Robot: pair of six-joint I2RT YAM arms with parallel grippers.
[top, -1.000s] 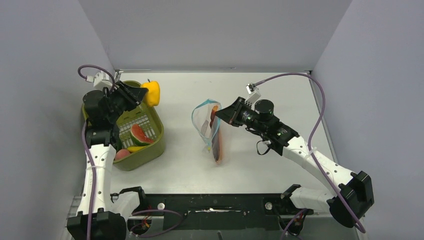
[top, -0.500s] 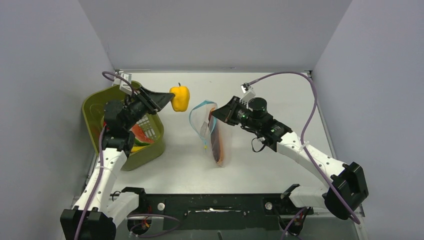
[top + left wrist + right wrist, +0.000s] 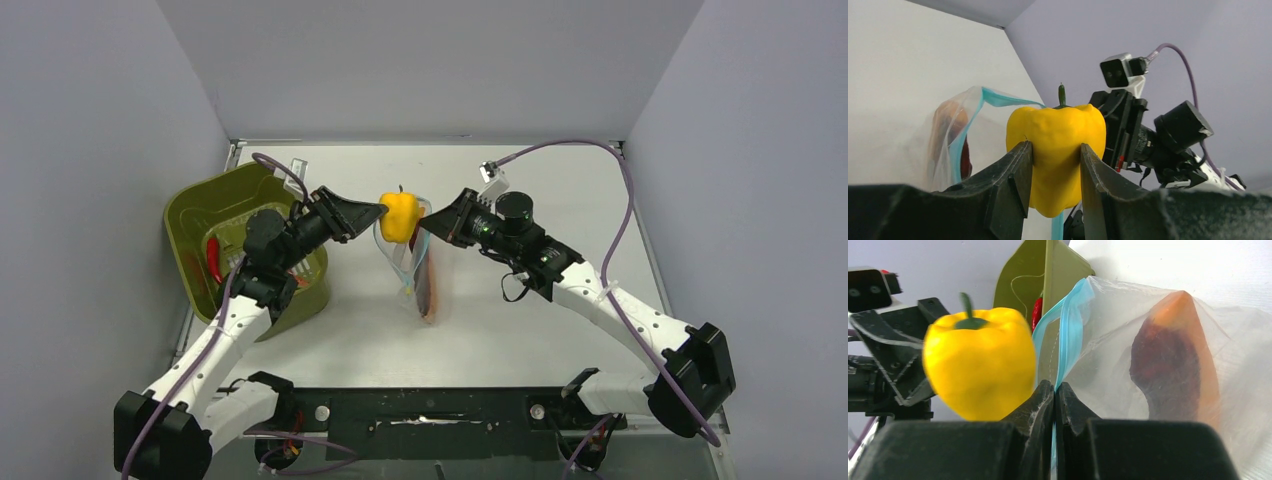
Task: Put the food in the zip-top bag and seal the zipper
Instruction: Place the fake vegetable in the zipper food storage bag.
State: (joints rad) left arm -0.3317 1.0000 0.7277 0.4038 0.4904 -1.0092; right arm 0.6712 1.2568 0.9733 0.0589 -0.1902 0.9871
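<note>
My left gripper is shut on a yellow bell pepper and holds it in the air at the mouth of the clear zip-top bag. In the left wrist view the fingers squeeze the pepper from both sides, with the bag just behind it. My right gripper is shut on the bag's light-blue zipper strip and holds the mouth up and open. An orange and dark-red food piece lies inside the bag. The pepper shows just left of the strip.
The olive-green bin stands at the left, seemingly tilted, with a red chili inside; my left arm hides the rest of it. Grey walls close the table at the back and sides. The black base rail runs along the near edge.
My left gripper has carried the yellow pepper from over the bin rightward to the bag's mouth. The bin has stayed in place. My right gripper keeps its hold and has edged slightly left.
</note>
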